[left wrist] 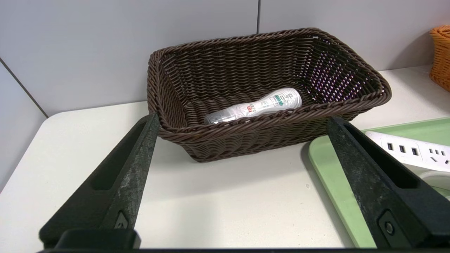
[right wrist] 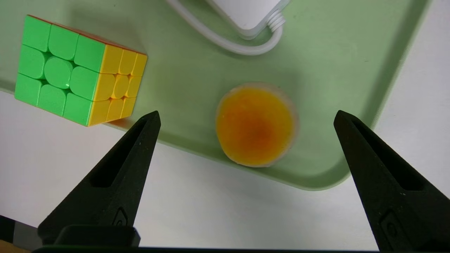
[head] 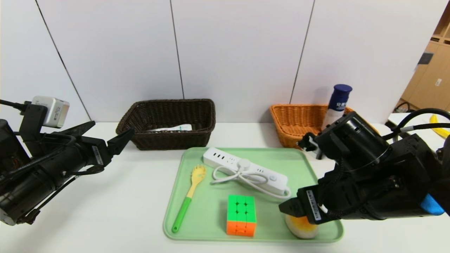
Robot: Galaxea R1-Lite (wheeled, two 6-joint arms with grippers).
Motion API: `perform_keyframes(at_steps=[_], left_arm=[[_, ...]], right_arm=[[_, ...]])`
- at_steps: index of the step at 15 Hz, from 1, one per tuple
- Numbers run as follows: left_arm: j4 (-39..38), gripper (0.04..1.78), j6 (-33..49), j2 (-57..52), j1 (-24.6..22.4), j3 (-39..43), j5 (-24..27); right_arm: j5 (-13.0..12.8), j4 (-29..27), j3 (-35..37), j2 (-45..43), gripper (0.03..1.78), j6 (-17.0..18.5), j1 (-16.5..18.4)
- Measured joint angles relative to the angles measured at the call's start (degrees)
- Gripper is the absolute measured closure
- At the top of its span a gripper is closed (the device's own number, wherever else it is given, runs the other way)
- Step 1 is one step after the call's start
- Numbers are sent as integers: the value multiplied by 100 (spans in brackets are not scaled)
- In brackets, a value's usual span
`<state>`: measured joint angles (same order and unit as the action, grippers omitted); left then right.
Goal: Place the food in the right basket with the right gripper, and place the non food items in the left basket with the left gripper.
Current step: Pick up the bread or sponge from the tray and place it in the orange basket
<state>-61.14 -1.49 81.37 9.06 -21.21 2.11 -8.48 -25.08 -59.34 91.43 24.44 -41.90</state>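
My right gripper (head: 294, 210) (right wrist: 246, 113) hangs open just above the small orange-topped bun (head: 301, 227) (right wrist: 256, 124) at the green tray's (head: 207, 225) near right corner. The white bottle (head: 337, 105) stands in the orange-tan basket (head: 291, 123). On the tray lie the power strip (head: 246, 168), the puzzle cube (head: 241, 215) (right wrist: 77, 70) and the pasta spoon (head: 190, 196). A slim tube (left wrist: 256, 105) lies in the dark brown basket (left wrist: 246, 140) (head: 168, 140). My left gripper (head: 112, 127) (left wrist: 243, 117) is open and empty, held over the table just before that basket.
Both baskets stand against the white back wall. A yellow banana (head: 439, 130) lies on another surface at the far right. The tray's right edge (right wrist: 386, 88) runs close beside the bun.
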Motion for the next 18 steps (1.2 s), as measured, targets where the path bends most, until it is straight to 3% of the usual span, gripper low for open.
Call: perform_keyframes(at_steps=[4,14,18], left_arm=[[-129,13,17,16,6,29,0],[-143,13,20,24,9,90,0],[-143,13,15,40,9,84,0]], right_arm=[[-50,5,351,121,11,26,-148],[-190,143,739,201,11,22,-104],[-358,894,850,355,10,17,-123]])
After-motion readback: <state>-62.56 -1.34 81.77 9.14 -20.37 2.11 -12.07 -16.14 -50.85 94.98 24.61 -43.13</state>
